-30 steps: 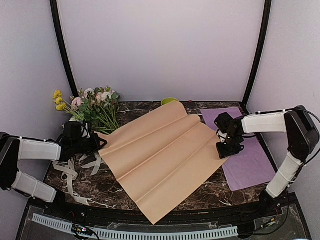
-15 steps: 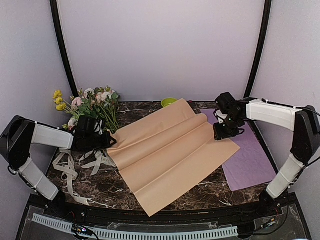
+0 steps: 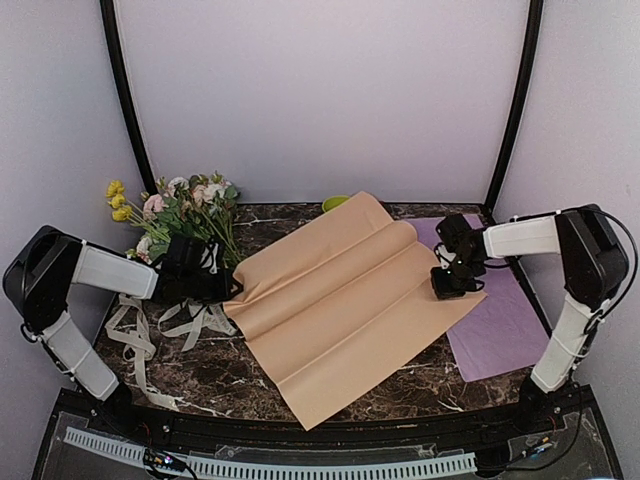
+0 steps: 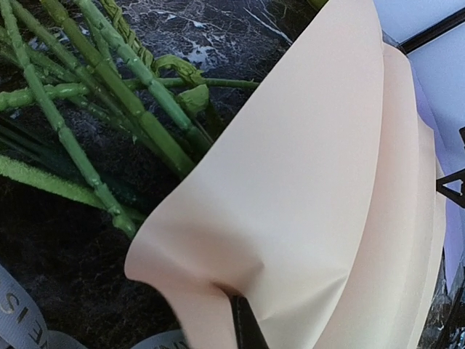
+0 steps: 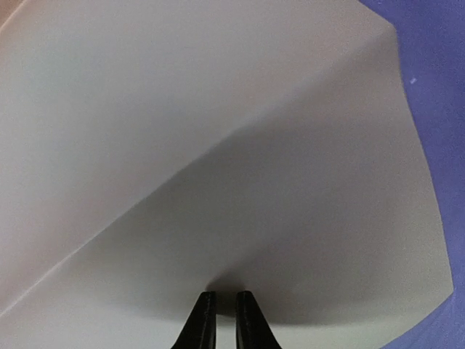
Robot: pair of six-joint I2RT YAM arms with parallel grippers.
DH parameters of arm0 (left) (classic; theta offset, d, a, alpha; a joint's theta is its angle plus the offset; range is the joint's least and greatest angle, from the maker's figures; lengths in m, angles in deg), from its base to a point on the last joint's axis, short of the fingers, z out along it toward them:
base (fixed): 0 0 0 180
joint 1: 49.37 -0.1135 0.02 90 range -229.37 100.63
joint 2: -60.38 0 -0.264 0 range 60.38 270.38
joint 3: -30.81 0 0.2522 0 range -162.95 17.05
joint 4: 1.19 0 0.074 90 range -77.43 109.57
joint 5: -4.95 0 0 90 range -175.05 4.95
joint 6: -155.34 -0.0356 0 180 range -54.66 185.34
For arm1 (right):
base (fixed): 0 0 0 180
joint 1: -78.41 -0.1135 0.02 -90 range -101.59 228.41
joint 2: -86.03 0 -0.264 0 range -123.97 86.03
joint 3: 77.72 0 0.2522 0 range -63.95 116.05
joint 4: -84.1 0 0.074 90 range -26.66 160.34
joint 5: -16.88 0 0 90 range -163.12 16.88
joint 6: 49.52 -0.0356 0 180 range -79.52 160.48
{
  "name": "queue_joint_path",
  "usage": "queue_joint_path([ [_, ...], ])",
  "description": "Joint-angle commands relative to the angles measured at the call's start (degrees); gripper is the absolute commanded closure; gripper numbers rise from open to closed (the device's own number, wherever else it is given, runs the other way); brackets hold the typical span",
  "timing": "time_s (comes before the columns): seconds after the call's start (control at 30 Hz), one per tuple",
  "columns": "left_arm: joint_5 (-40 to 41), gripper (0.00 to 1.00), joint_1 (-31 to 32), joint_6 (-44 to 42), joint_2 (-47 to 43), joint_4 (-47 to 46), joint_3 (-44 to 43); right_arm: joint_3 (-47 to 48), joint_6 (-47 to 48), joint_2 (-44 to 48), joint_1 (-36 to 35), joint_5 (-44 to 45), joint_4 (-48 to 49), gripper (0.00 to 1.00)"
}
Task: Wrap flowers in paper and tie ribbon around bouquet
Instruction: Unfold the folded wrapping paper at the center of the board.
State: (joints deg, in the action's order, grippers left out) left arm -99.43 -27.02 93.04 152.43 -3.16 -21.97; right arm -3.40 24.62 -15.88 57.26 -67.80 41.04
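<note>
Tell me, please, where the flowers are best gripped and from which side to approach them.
Grip the flowers on their stems, near the cut ends, from above, fingers across them. The blooms fan out toward the back-left corner, while the stems converge into a narrow bundle beside the paper's left corner. The left gripper is nearest, though shut on that corner.

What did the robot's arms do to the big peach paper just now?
The left claw, pinching the left corner of the paper, slid right, bunching it. The right claw swung toward the back, returned and is still closing near the right edge. Flowers, ribbon and purple sheet stayed put.
</note>
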Motion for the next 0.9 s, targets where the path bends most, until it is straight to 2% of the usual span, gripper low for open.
queue_joint_path([
  [0.0,-0.75,1.0,1.12,-2.38,0.68,-1.28,-0.92,-6.68,-3.03,3.11,4.01,4.56,1.48,0.89],
  [0.13,-2.69,1.0,2.63,-2.61,1.8,-3.12,-1.36,-10.3,-3.93,7.38,6.75,6.29,1.22,0.89],
  [0.4,-4.97,1.0,5.68,-3.5,3.22,-4.34,-1.32,-16.96,-3.53,14.57,15.53,1.76,3.73,0.92],
  [0.6,-5.87,1.0,6.04,-4.1,3.15,-3.15,-0.66,-16.68,-3.66,19.5,20.81,0.03,4.12,0.91],
  [0.67,-4.94,1.0,6.49,-4.09,3.04,-2.28,-0.18,-14.8,-3.41,20.4,20.99,0.57,3.38,0.9],
  [0.73,-0.68,1.0,6.52,-3.86,2.54,-0.89,0.39,-13.16,-3.45,21.46,20.47,-1.61,3.39,0.9],
  [0.87,7.49,1.0,6.5,-3.92,1.95,2.08,-0.43,-9.26,-1.77,21.13,11.66,-0.72,3.82,0.9],
])
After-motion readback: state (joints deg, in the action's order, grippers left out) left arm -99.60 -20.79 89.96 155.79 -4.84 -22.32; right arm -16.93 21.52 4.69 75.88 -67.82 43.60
